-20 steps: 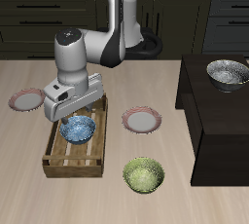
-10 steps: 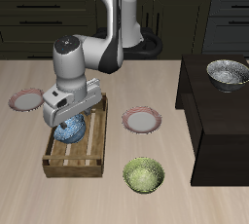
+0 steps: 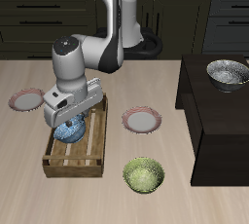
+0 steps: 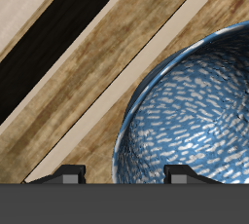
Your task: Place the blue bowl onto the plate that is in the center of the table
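Blue bowl (image 3: pixel 71 128), speckled white inside, sat within a slatted wooden crate (image 3: pixel 75 157) on the table (image 3: pixel 39 194), at the end of the crate farther from the table's front edge. The gripper (image 3: pixel 69 121) hung directly over it, low enough that the gripper's grey body hid the bowl's back part in the exterior view. In the wrist view the bowl (image 4: pixel 194 106) filled much of the frame, its rim curving over the crate's brown slats (image 4: pixel 117 57), with a pale gap between two of them. The two fingertips (image 4: pixel 66 177) showed as small grey tabs set apart from each other, one outside the bowl's rim and the other over its inside, so the jaws stood apart with the rim between them; whether they touched the rim could not be told.

The plate (image 3: pixel 142 120) with the pink-red rim lay bare near the table's middle, just beside the crate. A second pink-rimmed plate (image 3: pixel 26 99) lay on the other side of the crate, near the table's edge. A green patterned bowl (image 3: pixel 143 175) stood nearer the front edge, and a grey-white bowl (image 3: pixel 228 72) rested on the dark raised cabinet (image 3: pixel 222 121).
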{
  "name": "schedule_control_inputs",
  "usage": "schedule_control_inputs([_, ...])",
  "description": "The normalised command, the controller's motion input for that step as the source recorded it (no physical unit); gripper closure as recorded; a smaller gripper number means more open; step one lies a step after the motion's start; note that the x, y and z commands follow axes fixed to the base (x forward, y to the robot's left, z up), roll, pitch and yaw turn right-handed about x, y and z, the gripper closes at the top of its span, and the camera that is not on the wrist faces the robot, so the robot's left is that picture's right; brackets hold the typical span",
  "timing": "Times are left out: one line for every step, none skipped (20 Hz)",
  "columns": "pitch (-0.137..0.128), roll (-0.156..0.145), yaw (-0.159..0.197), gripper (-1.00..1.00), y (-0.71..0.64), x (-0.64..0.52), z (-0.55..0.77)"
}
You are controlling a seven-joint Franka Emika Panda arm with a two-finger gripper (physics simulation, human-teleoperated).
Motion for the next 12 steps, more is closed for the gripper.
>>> schedule_control_inputs([-0.006,0.032,0.002,1.00,0.11,-0.03,0.12])
schedule_control_inputs([-0.030,0.074,-0.001,1.00,0.26,0.04,0.22])
schedule_control_inputs([-0.033,0.020,0.019,1.00,0.07,0.00,0.13])
schedule_control_inputs([-0.029,0.012,-0.005,1.00,0.05,0.03,0.12])
schedule_control_inputs([-0.035,0.036,-0.007,1.00,0.10,0.03,0.15])
schedule_control_inputs([-0.025,0.003,-0.016,1.00,-0.02,-0.03,0.10])
schedule_control_inputs([-0.048,0.041,0.015,1.00,0.20,0.15,0.23])
schedule_control_inputs([-0.018,0.033,0.020,1.00,0.15,0.01,0.11])
schedule_control_inputs([-0.012,0.031,0.015,1.00,0.06,0.01,0.08])
schedule_control_inputs([-0.048,0.012,-0.032,1.00,0.06,0.00,0.24])
schedule_control_inputs([-0.097,-0.015,-0.040,1.00,0.15,0.06,0.42])
schedule_control_inputs([-0.042,-0.008,-0.002,1.00,0.09,0.01,0.23])
